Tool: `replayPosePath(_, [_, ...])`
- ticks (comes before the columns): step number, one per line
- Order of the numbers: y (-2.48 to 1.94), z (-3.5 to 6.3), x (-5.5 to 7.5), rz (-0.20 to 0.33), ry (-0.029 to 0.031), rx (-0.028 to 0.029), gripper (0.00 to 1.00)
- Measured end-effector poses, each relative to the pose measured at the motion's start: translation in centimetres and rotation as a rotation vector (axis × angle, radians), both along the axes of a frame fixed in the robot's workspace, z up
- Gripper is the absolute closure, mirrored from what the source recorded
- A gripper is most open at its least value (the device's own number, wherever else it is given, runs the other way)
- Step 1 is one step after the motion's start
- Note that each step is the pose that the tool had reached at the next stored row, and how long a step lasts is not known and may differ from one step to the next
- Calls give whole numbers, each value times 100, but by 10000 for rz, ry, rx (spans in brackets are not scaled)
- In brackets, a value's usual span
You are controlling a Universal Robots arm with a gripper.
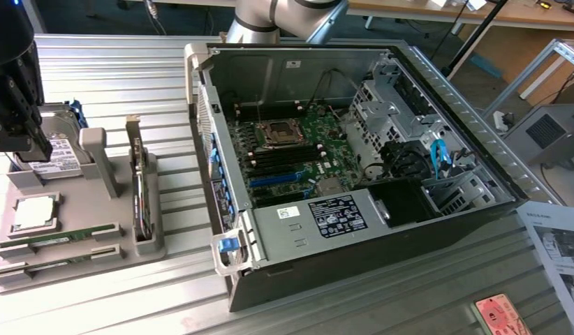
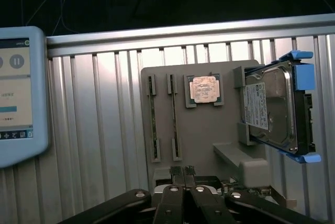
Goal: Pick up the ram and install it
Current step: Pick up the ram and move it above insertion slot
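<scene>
- Gripper [image 1: 26, 139] [image 2: 182, 172] is hovering over the tray [image 1: 82, 202] [image 2: 209, 130] near the hard drive [image 1: 54, 150] [image 2: 272, 109], at the exterior view's left; its jaws are pressing together, clenched on nothing.
- Ram [image 1: 59, 237] [image 2: 174, 115] is sitting in a tray slot just beside the CPU [image 1: 35, 211] [image 2: 203, 89], apart from the gripper.
- Second ram [image 1: 54, 262] [image 2: 152, 115] is sitting in the parallel slot, on the side away from the CPU.
- Hard drive, in blue brackets, is standing upright on the tray.
- Card [image 1: 140, 188] is standing on edge at the tray side nearest the case [image 1: 297, 66].
- Case is lying open on the table [image 1: 128, 70] [image 2: 104, 130], exposing the motherboard [image 1: 306, 150].
- Tablet [image 2: 18, 93] is lying on the table.
</scene>
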State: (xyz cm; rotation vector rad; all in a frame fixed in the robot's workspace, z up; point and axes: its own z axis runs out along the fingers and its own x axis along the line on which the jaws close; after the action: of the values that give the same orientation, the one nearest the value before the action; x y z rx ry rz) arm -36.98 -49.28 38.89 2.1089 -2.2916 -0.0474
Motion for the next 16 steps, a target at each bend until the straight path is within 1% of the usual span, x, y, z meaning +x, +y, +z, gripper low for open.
replayPosePath(4, [-1,-38,0,0,-1,11,89])
replayPosePath(11, [-6,-149,0,0,0,11,89])
replayPosePath(12, [-8,-182,0,0,0,11,89])
replayPosePath(16, [-8,-195,0,0,0,11,89])
